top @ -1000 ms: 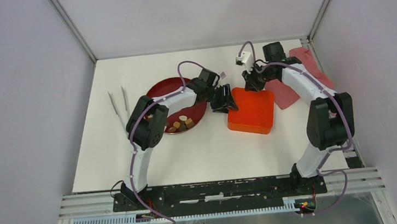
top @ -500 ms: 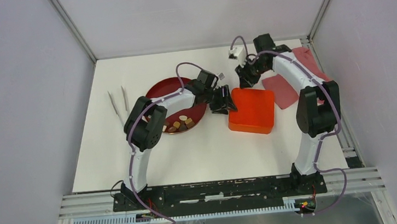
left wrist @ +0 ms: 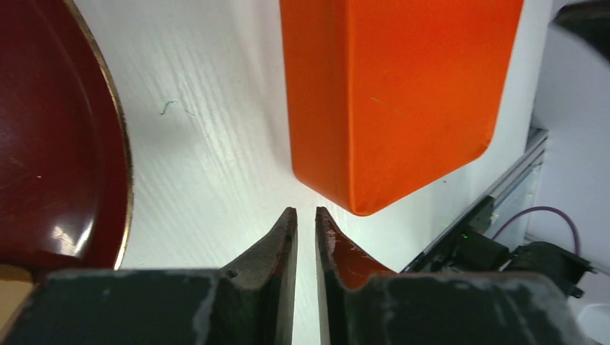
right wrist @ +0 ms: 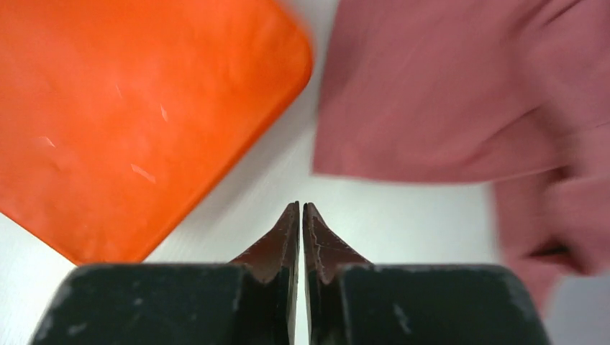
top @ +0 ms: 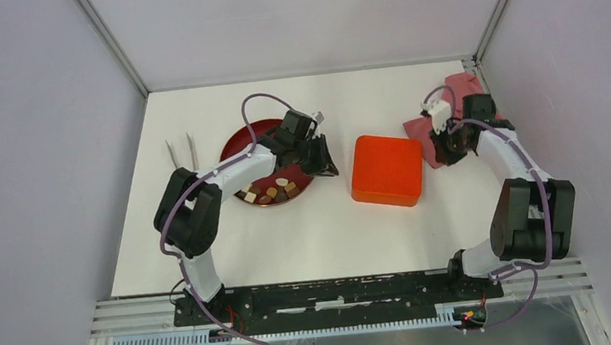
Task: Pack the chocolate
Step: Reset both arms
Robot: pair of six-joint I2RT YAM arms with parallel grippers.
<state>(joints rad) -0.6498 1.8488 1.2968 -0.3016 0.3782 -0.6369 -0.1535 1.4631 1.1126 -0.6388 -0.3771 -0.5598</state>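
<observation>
Nearest me, the chocolate (top: 273, 192) lies heaped in the near part of the plate (left wrist: 50, 144), left of the worktop's (top: 292, 241) middle. None of it is packed. The box (top: 386, 169) sits right of the middle, well apart from the plate, showing a plain closed top. That is the first trouble, I think: nothing goes in until the top comes off. It looks smooth and rounded at the corners, so a pinch could slip, or a shove could send the whole box sliding.

The left gripper (left wrist: 303, 215) hangs low over bare worktop between the plate's rim and the box. Its fingers stand a narrow slit apart and hold nothing. A careless swing towards the plate could clip the rim and scatter the pieces. The small round ones may also squirt out of a hard pinch.

Farther right, the right gripper (right wrist: 301, 210) has its fingers together and empty, over the strip between the box's corner and the cloth (right wrist: 446, 93). It could snag the cloth and drag it. If both arms reach for the box, they may crowd each other.

Near the far left edge lie two thin sticks (top: 192, 149), apart from everything.
</observation>
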